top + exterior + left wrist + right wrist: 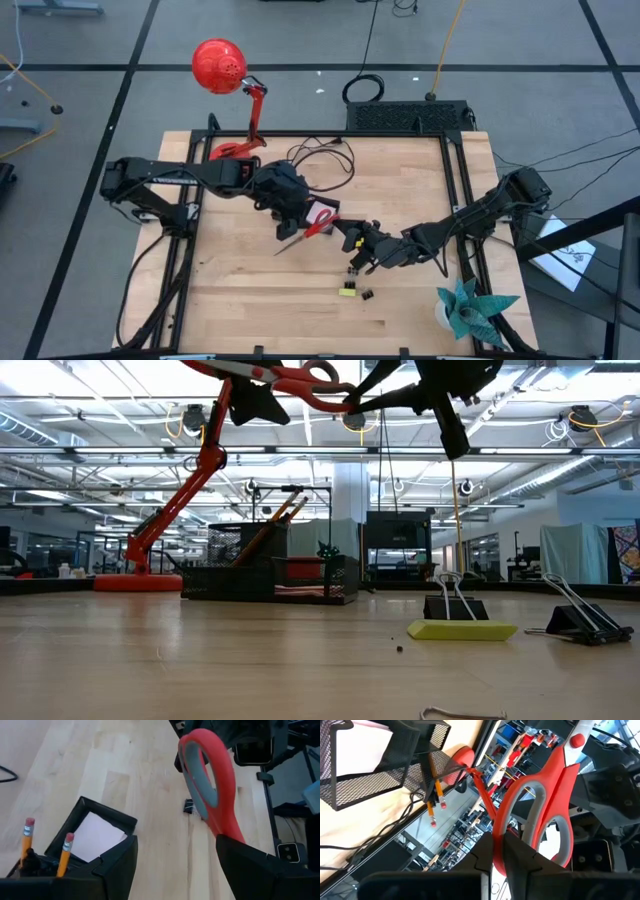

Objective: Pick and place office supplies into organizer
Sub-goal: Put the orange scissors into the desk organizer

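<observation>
The red-handled scissors [318, 220] hang in the air over the table's middle, blades slanting toward the near left. My right gripper [497, 852] is shut on one handle loop. My left gripper [175, 870] stands open just left of the handles, with a red loop [207, 785] beyond its fingertips, close to one finger. Below it sits the black organizer [95, 840], holding orange pencils [65, 852] and a pale pad [97, 837]. Near the front lie a yellow-green piece [462, 630] and black binder clips [580, 622]. My right gripper pinches the rim of one red handle loop [496, 837] between its two shut fingers, coming about level from the table's right side. The scissors are lifted clear, their pivot [576, 740] and blades reaching away beyond the fingers. My left gripper: whether its finger [260, 870] touches the loop cannot be told.
A red desk lamp [220, 65] stands at the far left with a black cable [320, 160] looped beside it. A teal paper plant [470, 310] sits at the near right corner. Bare wood lies at the near left.
</observation>
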Robot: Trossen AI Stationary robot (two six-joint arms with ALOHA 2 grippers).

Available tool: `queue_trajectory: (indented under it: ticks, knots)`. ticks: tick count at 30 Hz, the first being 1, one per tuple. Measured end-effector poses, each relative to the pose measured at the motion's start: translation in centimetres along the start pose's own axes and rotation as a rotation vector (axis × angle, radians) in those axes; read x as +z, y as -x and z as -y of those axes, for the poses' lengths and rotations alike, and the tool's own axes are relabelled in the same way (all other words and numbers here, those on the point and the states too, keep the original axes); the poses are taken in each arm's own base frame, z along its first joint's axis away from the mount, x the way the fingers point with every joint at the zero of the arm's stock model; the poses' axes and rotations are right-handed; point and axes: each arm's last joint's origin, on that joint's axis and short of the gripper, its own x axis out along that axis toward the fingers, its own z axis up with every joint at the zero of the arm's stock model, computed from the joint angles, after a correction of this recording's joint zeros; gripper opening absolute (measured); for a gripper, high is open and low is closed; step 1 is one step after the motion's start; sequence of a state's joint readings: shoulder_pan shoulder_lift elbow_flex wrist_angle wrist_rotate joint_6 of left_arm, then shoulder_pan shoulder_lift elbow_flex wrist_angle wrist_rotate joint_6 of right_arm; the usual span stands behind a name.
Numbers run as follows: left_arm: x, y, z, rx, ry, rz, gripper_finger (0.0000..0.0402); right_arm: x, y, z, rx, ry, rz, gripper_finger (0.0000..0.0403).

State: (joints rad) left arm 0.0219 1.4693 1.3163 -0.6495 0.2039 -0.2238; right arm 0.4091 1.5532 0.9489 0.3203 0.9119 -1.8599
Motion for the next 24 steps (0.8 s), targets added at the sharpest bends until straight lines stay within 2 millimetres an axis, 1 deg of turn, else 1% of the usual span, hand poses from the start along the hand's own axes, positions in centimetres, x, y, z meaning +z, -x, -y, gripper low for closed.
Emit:
queue_trajectory:
  ticks: [9, 13, 16, 21, 24]
  knots:
    - [-0.1, 0.0, 0.1, -0.053, 0.026, -0.018, 0.0274, 0.0, 0.0, 0.0, -0.001, -0.007, 0.009, 0.0017]
    - [0.1, 0.6, -0.1, -0.053, 0.03, 0.005, 0.0274, 0.1, 0.0, 0.0, -0.004, -0.011, 0.024, 0.0017]
    - [0.1, 0.6, -0.2, -0.049, 0.028, 0.007, 0.0274, 0.1, 0.0, 0.0, -0.004, -0.015, 0.024, 0.0017]
    - [0.3, 1.5, -0.4, -0.045, 0.035, 0.033, 0.0274, 0.1, 0.0, 0.0, -0.004, -0.02, 0.023, 0.0017]
    - [0.1, 1.6, -0.3, -0.045, 0.045, 0.021, 0.0274, 0.1, 0.0, 0.0, -0.003, -0.029, 0.023, 0.0017]
